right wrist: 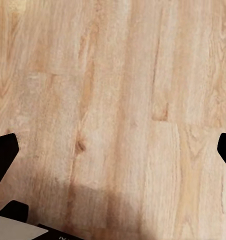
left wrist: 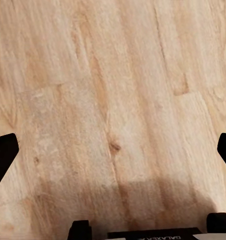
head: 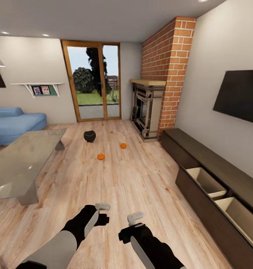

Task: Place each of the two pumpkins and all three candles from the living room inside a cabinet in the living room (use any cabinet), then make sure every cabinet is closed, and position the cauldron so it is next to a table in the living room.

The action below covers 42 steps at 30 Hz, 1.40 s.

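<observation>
Both the left hand and right hand are spread wide, empty. The pumpkins could be rolled if nudged; the open drawers could be clipped.

- Daylight is pouring in through the glass patio door, and ceiling spotlights are glowing, keeping the room evenly bright.
- The glossy tabletop is throwing back pale glare.
- Wide-angle distortion is bending the head view's edges.
- In both wrist views a soft shadow is darkening the plank floor, and the grain is looking slightly blurred.
</observation>
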Motion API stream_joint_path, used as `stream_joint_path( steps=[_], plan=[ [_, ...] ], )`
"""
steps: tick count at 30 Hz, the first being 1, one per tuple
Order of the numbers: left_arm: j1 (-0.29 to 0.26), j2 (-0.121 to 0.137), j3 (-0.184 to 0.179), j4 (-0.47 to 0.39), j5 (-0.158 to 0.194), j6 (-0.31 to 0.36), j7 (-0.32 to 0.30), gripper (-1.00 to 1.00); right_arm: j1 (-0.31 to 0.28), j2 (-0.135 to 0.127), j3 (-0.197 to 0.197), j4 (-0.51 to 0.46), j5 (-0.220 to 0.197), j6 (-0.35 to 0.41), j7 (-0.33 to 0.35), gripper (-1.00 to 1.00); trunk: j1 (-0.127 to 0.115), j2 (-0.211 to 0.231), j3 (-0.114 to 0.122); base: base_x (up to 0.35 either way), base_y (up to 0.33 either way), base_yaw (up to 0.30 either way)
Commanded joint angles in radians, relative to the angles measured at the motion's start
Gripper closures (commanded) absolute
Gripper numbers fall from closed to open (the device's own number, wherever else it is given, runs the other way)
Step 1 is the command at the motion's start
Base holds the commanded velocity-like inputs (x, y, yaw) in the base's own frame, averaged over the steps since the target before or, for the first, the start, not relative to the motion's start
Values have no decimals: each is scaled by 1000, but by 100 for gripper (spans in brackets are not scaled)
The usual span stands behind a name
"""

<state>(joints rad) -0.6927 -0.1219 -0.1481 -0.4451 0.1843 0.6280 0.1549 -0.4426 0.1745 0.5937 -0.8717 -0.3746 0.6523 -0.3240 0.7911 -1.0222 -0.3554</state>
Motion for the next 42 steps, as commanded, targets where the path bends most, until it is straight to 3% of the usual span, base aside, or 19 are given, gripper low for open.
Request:
stream_joint_path(
  steps=[1, 5, 9, 23, 28, 35, 42],
  plan=[
    [-1, 1, -7, -1, 10, 4, 7, -100, -1, 0, 2, -1, -9, 3, -9, -100, 0, -1, -1, 0, 0, 282],
    [-1, 2, -6, -1, 11, 4, 7, -100, -1, 0, 2, -1, -9, 3, -9, -100, 0, -1, 1, 0, 20, 282],
    [-1, 2, 16, -1, 11, 5, 5, -100, -1, 0, 2, -1, -9, 3, -9, -100, 0, -1, 4, 82, 125, 282],
    [1, 3, 56, 10, 8, -5, 10, -100, -1, 0, 2, -3, -9, 3, -9, -100, 0, -1, 11, 245, 174, 282],
    [1, 4, 77, 19, 7, -53, 12, -100, -1, 0, 2, -3, -9, 3, -11, -100, 0, -1, 14, 306, 105, 282],
    [6, 6, 95, 110, 7, -156, 12, -100, -1, 0, 1, -3, -9, 3, -12, -100, 0, -1, 17, 310, 100, 282],
    [8, 10, 108, 137, 7, -206, 13, -100, -1, 0, 0, -3, -10, 3, -12, -100, 0, -1, 20, 212, 207, 282]
  ],
)
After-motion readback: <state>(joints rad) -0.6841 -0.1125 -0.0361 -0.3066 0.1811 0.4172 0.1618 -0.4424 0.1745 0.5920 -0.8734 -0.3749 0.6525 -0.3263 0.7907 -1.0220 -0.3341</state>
